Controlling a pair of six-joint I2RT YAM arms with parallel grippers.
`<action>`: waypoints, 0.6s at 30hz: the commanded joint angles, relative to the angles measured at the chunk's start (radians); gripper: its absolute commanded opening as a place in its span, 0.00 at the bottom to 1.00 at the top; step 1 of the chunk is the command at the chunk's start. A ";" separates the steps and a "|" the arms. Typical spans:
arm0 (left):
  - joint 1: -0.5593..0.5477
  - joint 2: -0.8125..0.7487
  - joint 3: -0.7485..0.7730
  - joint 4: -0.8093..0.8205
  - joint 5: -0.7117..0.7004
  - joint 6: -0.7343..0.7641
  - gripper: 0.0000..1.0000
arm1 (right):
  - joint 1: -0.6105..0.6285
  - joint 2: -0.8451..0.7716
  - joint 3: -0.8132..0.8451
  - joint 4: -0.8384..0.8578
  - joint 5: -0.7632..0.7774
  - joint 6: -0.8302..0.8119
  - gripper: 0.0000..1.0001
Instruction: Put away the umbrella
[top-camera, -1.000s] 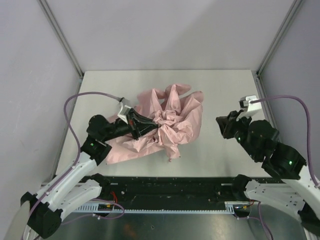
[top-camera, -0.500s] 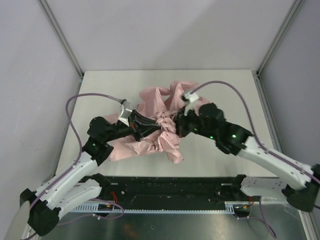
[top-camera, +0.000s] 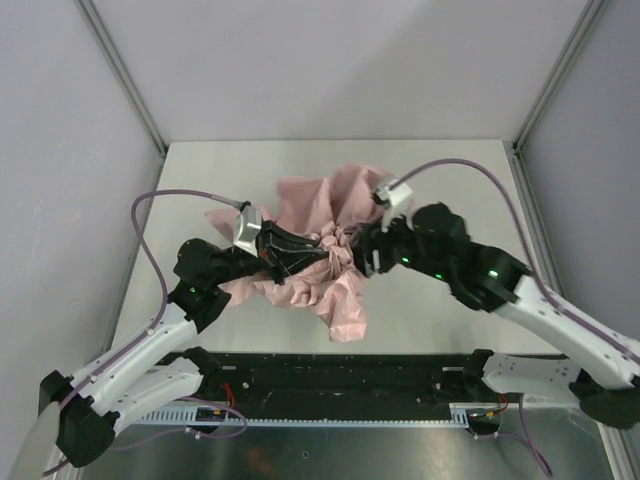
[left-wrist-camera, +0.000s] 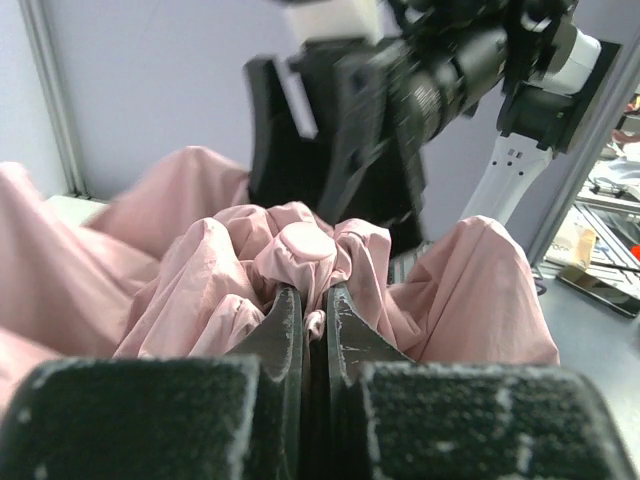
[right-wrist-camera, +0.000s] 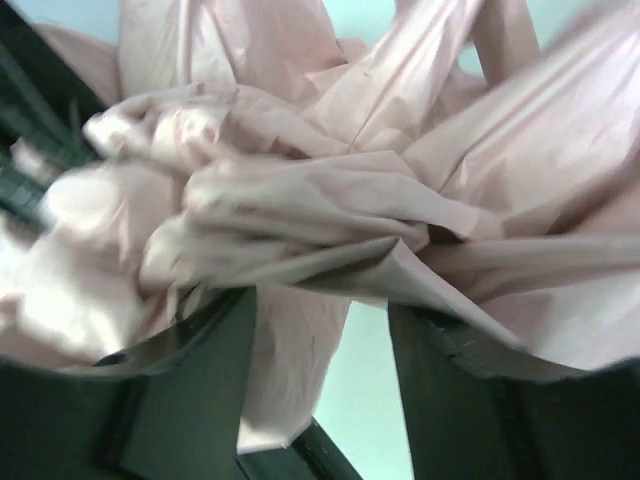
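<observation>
The umbrella (top-camera: 318, 215) is a crumpled heap of pale pink fabric in the middle of the table; its shaft and handle are hidden in the folds. My left gripper (top-camera: 303, 258) comes in from the left and is shut on a bunched fold of the umbrella (left-wrist-camera: 305, 245); the left gripper (left-wrist-camera: 315, 312) pinches pink fabric between its two dark fingers (left-wrist-camera: 284, 325). My right gripper (top-camera: 366, 256) is at the heap's right side, facing the left one. In the right wrist view the right gripper (right-wrist-camera: 322, 330) stands open, with the umbrella (right-wrist-camera: 330, 190) draped over its fingertips and one fold hanging between them.
The pale grey table (top-camera: 450, 180) is closed in by grey walls and metal corner posts (top-camera: 125, 80). A black rail (top-camera: 350, 375) runs along the near edge. Purple cables (top-camera: 150, 215) loop off both wrists. The right arm (left-wrist-camera: 350, 120) looms just behind the fabric in the left wrist view.
My right arm swung in from the right side of the table to the umbrella, and its jaws then opened. The left gripper kept its hold, and the fabric bunched up tighter.
</observation>
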 joint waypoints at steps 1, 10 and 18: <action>-0.007 0.009 0.019 0.094 0.048 0.012 0.00 | 0.002 -0.199 0.024 -0.176 0.152 -0.082 0.65; -0.003 -0.057 0.005 0.117 0.094 -0.020 0.00 | -0.262 -0.387 -0.130 -0.072 -0.251 -0.099 0.93; 0.000 -0.081 0.010 0.118 0.115 -0.055 0.00 | -0.328 -0.505 -0.155 -0.142 -0.163 -0.037 0.95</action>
